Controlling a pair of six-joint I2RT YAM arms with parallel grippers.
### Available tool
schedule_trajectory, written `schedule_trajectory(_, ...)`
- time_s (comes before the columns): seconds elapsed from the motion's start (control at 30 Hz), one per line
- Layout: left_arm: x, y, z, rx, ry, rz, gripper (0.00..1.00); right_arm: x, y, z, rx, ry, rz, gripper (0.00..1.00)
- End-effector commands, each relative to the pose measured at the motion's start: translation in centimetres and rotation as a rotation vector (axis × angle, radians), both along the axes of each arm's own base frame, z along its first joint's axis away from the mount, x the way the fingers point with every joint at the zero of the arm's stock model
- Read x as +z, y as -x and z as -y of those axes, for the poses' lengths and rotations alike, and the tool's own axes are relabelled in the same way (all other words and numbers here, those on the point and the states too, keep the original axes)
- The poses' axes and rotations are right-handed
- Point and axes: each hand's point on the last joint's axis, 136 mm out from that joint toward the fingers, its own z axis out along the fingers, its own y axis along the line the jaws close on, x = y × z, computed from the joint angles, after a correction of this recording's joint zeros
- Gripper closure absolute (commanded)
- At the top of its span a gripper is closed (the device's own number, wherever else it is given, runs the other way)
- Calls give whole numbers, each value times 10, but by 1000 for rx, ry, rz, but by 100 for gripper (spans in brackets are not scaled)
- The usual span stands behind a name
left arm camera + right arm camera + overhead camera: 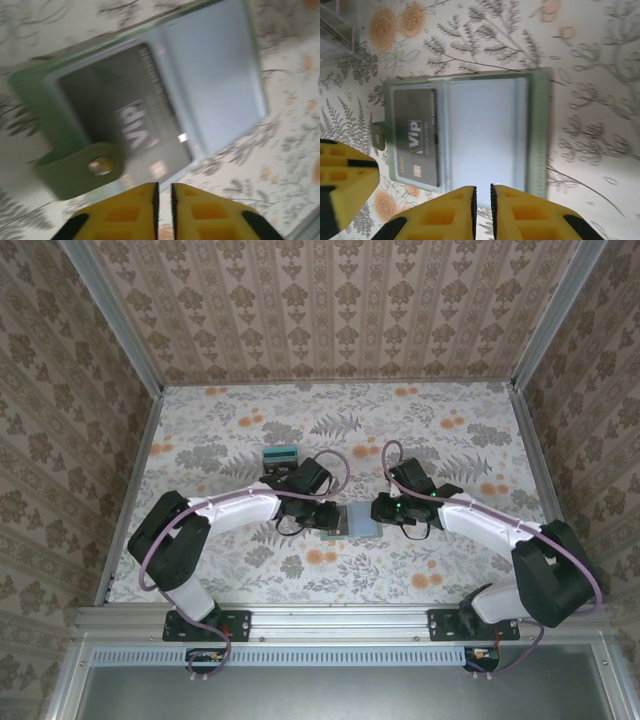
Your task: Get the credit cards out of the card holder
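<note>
Open holder bares a dark VIP card, small print blurred; left fingers and right fingers barely apart.

Floral tablecloth, pale with grey ferns and orange blossoms, lying flat across the whole table. Brown damask wallpaper on the back wall and both side walls. Grey metal posts running up the corners where the walls meet. Silver rail along the near edge, and just below it a slotted strip above a dark grey panel.
</note>
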Motion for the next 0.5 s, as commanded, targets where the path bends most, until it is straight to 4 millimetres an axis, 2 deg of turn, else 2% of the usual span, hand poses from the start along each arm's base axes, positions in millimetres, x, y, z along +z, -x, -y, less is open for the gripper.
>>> schedule_trajectory(0.0, -5, -6, -17, 60, -25, 8, 88, 8, -6, -28, 55, -79, -7, 81)
schedule_trajectory(0.2, -16, -10, -16, 65, -36, -10, 90, -2, -10, -51, 82, -124, -61, 77)
schedule_trajectory(0.47, -26, -10, -15, 76, -44, -28, 90, -21, -9, -59, 82, -133, -128, 78)
